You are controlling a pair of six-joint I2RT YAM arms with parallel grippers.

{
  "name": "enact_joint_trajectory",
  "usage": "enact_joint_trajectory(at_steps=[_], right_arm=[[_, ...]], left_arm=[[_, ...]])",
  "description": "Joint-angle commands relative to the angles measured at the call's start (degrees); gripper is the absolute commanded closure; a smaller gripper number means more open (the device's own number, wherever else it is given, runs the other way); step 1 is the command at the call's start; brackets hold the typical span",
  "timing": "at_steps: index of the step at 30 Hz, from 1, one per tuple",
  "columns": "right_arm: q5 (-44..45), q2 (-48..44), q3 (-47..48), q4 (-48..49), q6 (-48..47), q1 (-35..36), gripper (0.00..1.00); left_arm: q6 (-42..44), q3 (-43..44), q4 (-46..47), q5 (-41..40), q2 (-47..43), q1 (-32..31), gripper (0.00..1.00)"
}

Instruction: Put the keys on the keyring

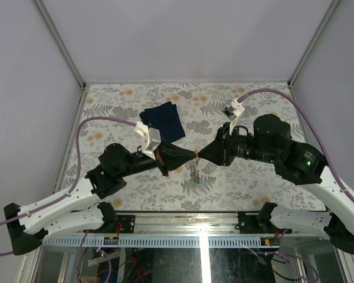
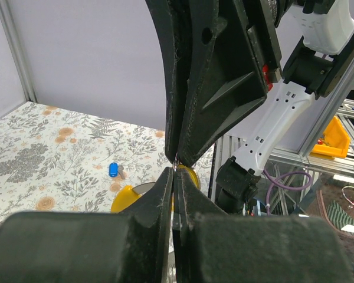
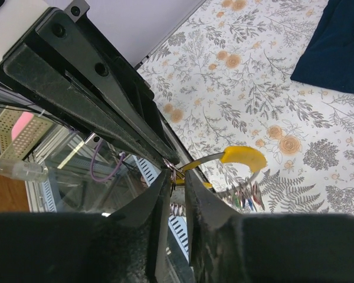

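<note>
Left gripper (image 2: 174, 172) pinches the keyring (image 3: 172, 175) — yellow key (image 3: 242, 156) just alongside.

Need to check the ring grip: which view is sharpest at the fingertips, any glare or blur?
Top external: even light, keys tiny. Left wrist: left fingers dark, soft, blocking most. Right wrist: right fingers blurred, but keyring and yellow tag sharpest here.

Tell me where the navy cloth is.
In the top view, the navy cloth lies on the floral table, left of centre, just beyond the left gripper.
</note>
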Motion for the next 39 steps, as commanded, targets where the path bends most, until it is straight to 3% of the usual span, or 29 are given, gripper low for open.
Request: enact_joint_trajectory(at_steps=[1, 10, 24, 28, 33, 39], right_arm=[[0.46, -0.15, 1.44, 2.58, 1.38, 0.27, 0.83], [2.52, -0.7, 1.56, 1.33, 0.98, 0.25, 1.0], [4.66, -1.41, -3.34, 1.81, 4.9, 0.25, 1.0], [4.53, -1.97, -5.4, 3.53, 6.35, 0.27, 0.97], [3.6, -1.92, -5.49, 4.21, 6.32, 0.26, 0.84], [5.12, -4.08, -3.82, 5.71, -0.42, 0.27, 0.72]], left_arm=[[0.26, 0.78, 5.77, -1.36, -0.47, -0.3, 1.0], [0.82, 0.83, 5.17, -2.24, -0.77, -0.35, 1.0], [1.17, 0.61, 5.64, -2.92, -1.96, -0.36, 1.0], [1.26, 0.63, 5.71, -2.94, -2.05, -0.29, 1.0], [1.35, 0.68, 5.66, -2.91, -2.08, -0.32, 1.0], [1.26, 0.56, 5.55, -2.89, -2.71, -0.29, 1.0]])
